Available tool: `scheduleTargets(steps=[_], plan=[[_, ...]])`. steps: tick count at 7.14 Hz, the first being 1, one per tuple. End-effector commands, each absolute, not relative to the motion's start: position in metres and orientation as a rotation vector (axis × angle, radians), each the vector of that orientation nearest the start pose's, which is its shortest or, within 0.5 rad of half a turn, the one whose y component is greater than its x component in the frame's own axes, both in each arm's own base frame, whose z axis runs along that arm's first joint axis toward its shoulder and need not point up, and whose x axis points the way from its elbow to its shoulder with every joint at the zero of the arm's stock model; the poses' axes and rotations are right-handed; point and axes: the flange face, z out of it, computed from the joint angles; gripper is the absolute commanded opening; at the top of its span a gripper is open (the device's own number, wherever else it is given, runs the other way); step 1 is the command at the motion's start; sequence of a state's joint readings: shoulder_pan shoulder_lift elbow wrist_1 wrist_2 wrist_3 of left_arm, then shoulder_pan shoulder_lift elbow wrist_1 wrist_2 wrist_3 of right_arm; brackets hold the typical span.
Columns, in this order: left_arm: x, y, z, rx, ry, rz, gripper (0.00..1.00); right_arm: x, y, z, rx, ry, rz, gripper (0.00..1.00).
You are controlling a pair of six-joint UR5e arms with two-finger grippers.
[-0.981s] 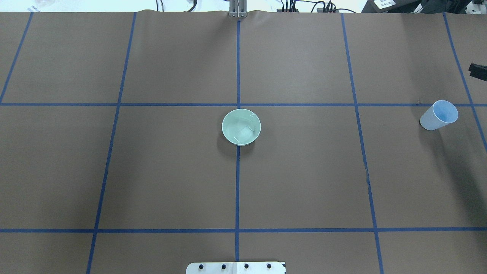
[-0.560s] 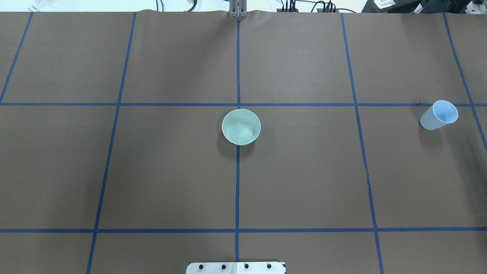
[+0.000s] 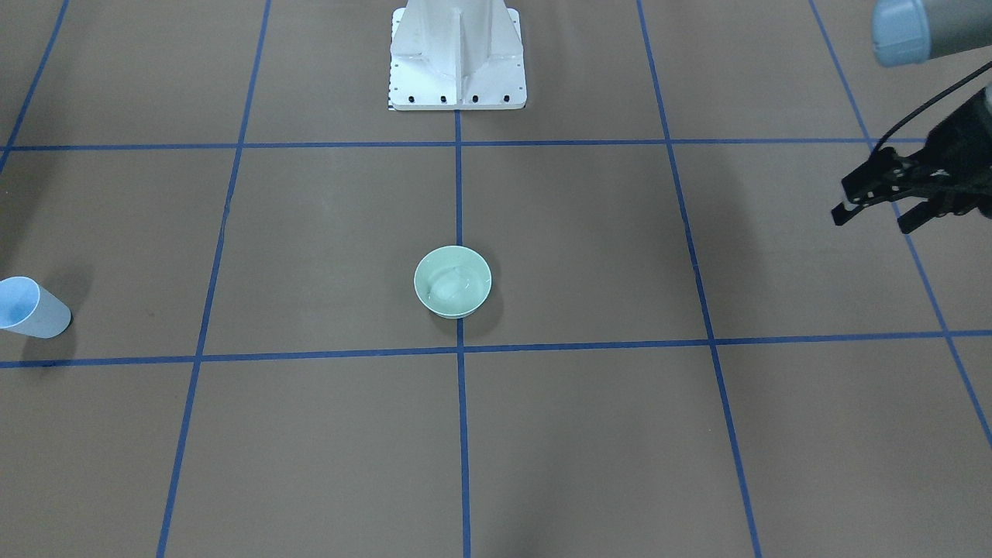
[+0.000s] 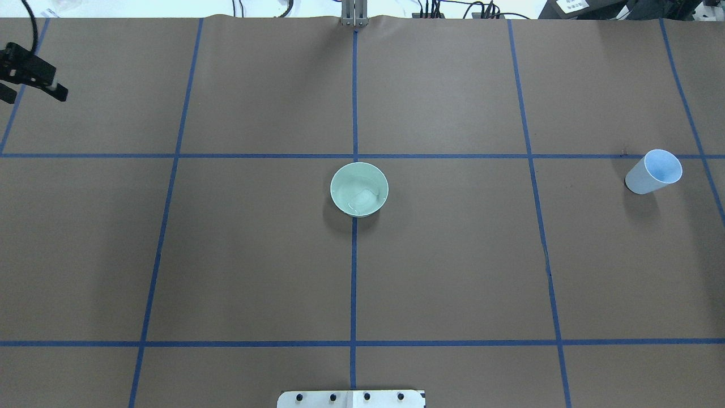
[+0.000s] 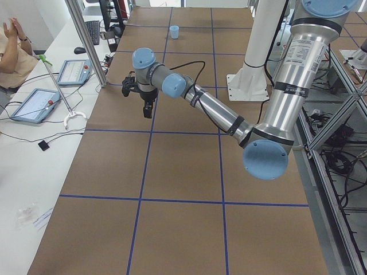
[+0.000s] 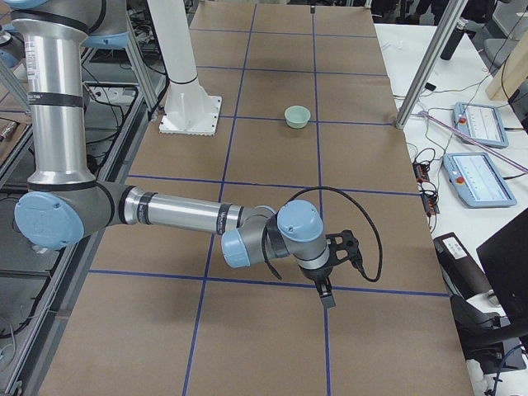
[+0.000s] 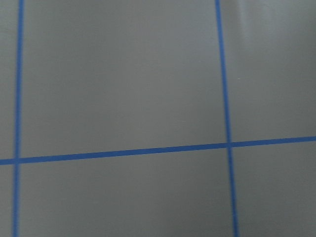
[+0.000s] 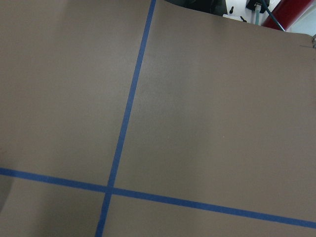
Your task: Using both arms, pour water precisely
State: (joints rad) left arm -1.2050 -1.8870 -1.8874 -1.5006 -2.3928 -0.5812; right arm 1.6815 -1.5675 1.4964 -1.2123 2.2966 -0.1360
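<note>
A pale green bowl stands at the table's centre, with a small glossy pool of water in it; it also shows in the front view. A pale blue paper cup stands upright far to the right. My left gripper is open and empty above the far left of the table, well away from the bowl; the front view shows its fingers spread. My right gripper shows only in the right side view, well above the table's near end. It is open.
The white bolted pedestal stands at the robot's edge of the table. Blue tape lines divide the brown table cover into squares. Control tablets and an aluminium post stand along the operators' side, where a person sits.
A black gripper tip at the overhead view's right edge a second ago has gone out of view. My left gripper has come into the overhead view at the far left. Bowl and cup have not moved.
</note>
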Motion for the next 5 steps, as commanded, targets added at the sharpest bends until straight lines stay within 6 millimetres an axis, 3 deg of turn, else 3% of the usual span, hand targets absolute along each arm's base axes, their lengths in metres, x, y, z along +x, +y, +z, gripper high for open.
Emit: scheduleTargets(steps=[1, 2, 3, 4, 5], plan=[[0.239, -0.574, 0.289, 0.092, 0.957, 0.123, 1.0, 0.133, -0.483, 0.671, 0.331, -0.732, -0.155, 1.0], [0.275, -0.569, 0.277, 0.058, 0.95, 0.097, 1.0, 0.136, -0.48, 0.674, 0.329, -0.732, -0.147, 1.0], [0.319, -0.559, 0.248, 0.076, 0.918, -0.008, 1.0, 0.136, -0.48, 0.674, 0.33, -0.732, -0.148, 1.0], [0.373, -0.535, 0.218, 0.119, 0.902, -0.047, 1.0, 0.136, -0.479, 0.675, 0.329, -0.732, -0.147, 1.0], [0.423, -0.507, 0.208, 0.243, 0.868, -0.008, 1.0, 0.135, -0.477, 0.676, 0.327, -0.733, -0.146, 1.0]])
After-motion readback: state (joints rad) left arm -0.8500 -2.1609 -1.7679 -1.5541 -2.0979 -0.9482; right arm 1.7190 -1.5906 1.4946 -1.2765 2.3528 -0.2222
